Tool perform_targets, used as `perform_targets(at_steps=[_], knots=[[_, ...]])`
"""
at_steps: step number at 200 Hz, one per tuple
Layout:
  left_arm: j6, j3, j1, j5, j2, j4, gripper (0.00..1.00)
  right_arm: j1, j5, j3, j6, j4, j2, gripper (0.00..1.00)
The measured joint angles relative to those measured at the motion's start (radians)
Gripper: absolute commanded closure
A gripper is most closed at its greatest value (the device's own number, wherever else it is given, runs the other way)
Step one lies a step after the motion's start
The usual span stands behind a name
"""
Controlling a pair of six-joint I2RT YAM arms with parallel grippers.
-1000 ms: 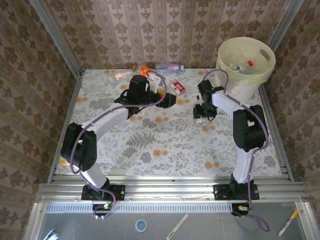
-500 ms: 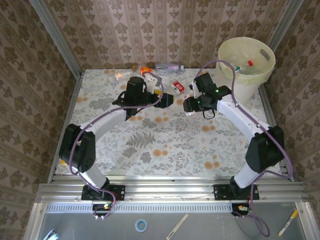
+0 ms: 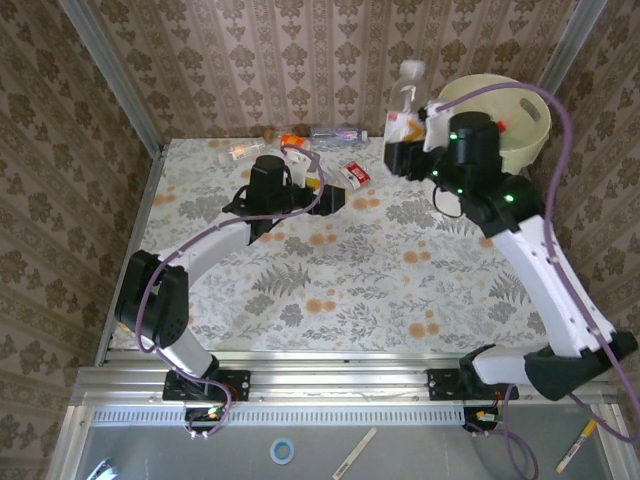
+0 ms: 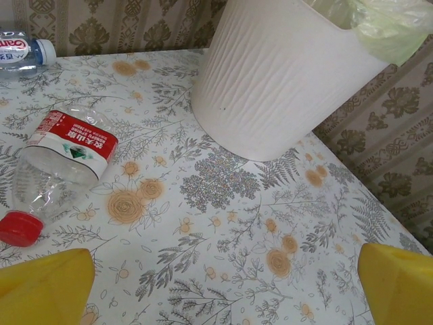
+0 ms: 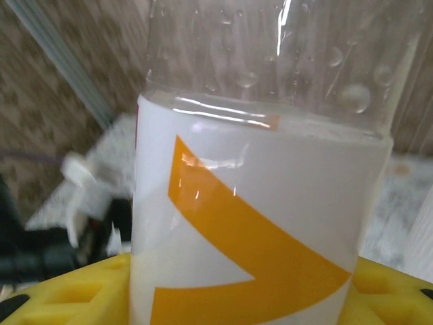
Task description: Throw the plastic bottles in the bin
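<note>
Along the back left of the flowered surface [image 3: 300, 290], three on their sides: a clear bottle [image 3: 240, 150], an orange bottle [image 3: 292, 141], a longer clear bottle [image 3: 338, 133]. Just nearer, the left claw [image 3: 335, 199], well above the surface, spread fully wide, gripping nothing. Close beyond its tip, a crushed bottle [image 4: 62, 160] with red label and red cap, lying flat, clear of both yellow fingers [image 4: 44, 284]. Further right, raised high above the surface, the right claw [image 3: 402, 137], half closed around an upright bottle [image 5: 264, 203] with a white-and-orange label, white cap on top, just left of the bin's rim. In the far right corner, the cream bin [image 4: 277, 81], pale green liner [image 4: 392, 27] folded over its edge, a red cap [image 3: 500, 127] showing inside.
</note>
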Motion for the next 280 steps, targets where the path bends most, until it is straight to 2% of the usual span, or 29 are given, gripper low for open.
perform_targets(at_steps=[47, 76, 112, 137, 151, 162, 179, 196, 210, 231, 253, 280], knots=[[0.002, 0.014, 0.037, 0.006, 0.008, -0.002, 0.0, 0.0, 0.145, 0.003, -0.137, 0.253, -0.143, 0.76], [0.016, 0.048, 0.065, 0.01, 0.028, -0.014, 0.0, 0.0, 0.211, -0.005, -0.218, 0.372, -0.177, 0.77], [0.04, 0.096, 0.087, 0.027, 0.055, -0.023, 0.0, -0.012, 0.247, 0.008, -0.272, 0.407, -0.159, 0.77], [0.058, 0.132, 0.109, 0.039, 0.09, -0.036, 0.0, -0.063, 0.256, 0.052, -0.271, 0.389, -0.111, 0.8], [0.068, 0.161, 0.12, 0.043, 0.119, -0.051, 0.0, -0.129, 0.259, 0.123, -0.245, 0.332, -0.053, 0.78], [0.077, 0.19, 0.127, 0.045, 0.147, -0.064, 0.0, -0.194, 0.261, 0.216, -0.205, 0.257, 0.018, 0.71], [0.09, 0.25, 0.132, 0.043, 0.202, -0.085, 0.0, -0.285, 0.276, 0.452, -0.126, 0.084, 0.187, 0.42], [0.105, 0.327, 0.133, 0.036, 0.272, -0.119, 0.0, -0.348, 0.274, 0.706, -0.04, -0.122, 0.386, 0.23], [0.117, 0.393, 0.133, 0.026, 0.331, -0.155, 0.0, -0.367, 0.274, 0.85, -0.008, -0.263, 0.52, 0.21], [0.135, 0.491, 0.133, -0.003, 0.426, -0.222, 0.0, -0.354, 0.27, 0.919, 0.024, -0.411, 0.623, 0.19], [0.149, 0.581, 0.133, -0.034, 0.516, -0.303, 0.0, -0.344, 0.253, 0.925, 0.049, -0.508, 0.641, 0.18], [0.167, 0.663, 0.132, -0.067, 0.601, -0.395, 0.0, -0.342, 0.208, 0.936, 0.066, -0.546, 0.618, 0.17]])
